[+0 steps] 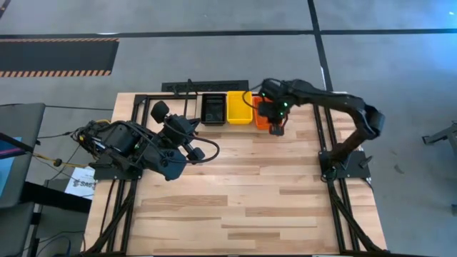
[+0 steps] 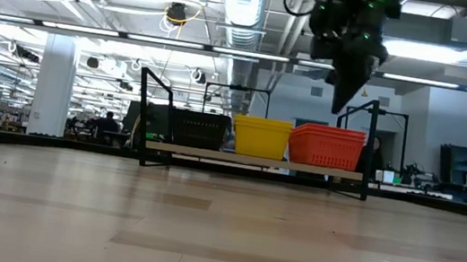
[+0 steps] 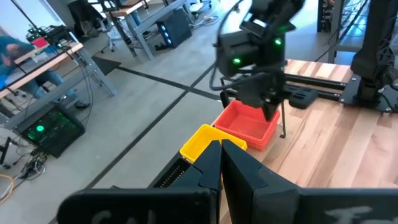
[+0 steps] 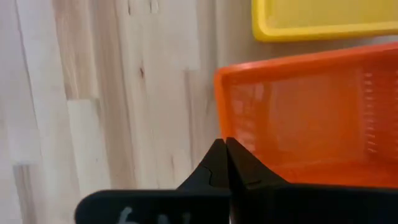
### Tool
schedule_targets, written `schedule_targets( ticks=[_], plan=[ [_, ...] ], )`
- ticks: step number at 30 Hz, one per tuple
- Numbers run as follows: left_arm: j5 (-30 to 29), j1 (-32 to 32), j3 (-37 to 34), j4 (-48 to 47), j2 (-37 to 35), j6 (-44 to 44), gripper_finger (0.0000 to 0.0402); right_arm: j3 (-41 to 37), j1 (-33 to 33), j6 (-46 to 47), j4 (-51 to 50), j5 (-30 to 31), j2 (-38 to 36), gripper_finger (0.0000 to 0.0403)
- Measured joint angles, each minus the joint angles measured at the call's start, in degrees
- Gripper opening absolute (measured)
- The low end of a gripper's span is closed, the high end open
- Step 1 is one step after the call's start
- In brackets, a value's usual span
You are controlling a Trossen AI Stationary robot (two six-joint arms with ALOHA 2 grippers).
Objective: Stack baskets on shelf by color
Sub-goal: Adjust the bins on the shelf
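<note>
Three stacks of baskets stand side by side on the shelf [image 2: 147, 111] at the table's far edge: black [image 1: 212, 109] [image 2: 197, 129], yellow [image 1: 239, 107] [image 2: 260, 137] and red [image 1: 263, 114] [image 2: 326, 146]. My right gripper [image 1: 277, 129] [image 2: 342, 106] [image 4: 225, 147] is shut. It points down, hovering just above the red stack's near rim [image 4: 280, 65], and touches nothing. My left gripper [image 1: 191, 127] [image 3: 221, 148] is shut and empty, resting left of the shelf and aimed toward the baskets. In the left wrist view the yellow basket [image 3: 198, 142] and red basket [image 3: 249, 123] lie beyond its fingertips.
The bare wooden tabletop [image 1: 243, 193] spreads out in front of the shelf. Black frame rails [image 1: 330, 143] run along both sides of the table. The right arm's base [image 1: 343, 160] stands at the right edge. Beyond the far edge there are floor, desks, equipment and people.
</note>
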Motion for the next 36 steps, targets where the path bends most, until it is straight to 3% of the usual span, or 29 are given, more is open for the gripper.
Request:
schedule_targets(
  ticks=[6, 18, 36],
  plan=[
    [-0.2, 0.0, 0.0, 0.0, 0.0, 0.0, 0.0, -10.3, 0.5, 4.5, 9.1, -3.6, -4.0, 0.0],
    [-0.2, 0.0, 0.0, 0.0, 0.0, 0.0, 0.0, -10.7, 5.0, 3.1, 13.0, -3.9, 0.6, 0.0],
    [0.0, 0.0, 0.0, 0.0, 0.0, 0.0, 0.0, -10.6, 0.0, 1.1, 21.0, -2.3, 0.9, 0.0]
  ],
)
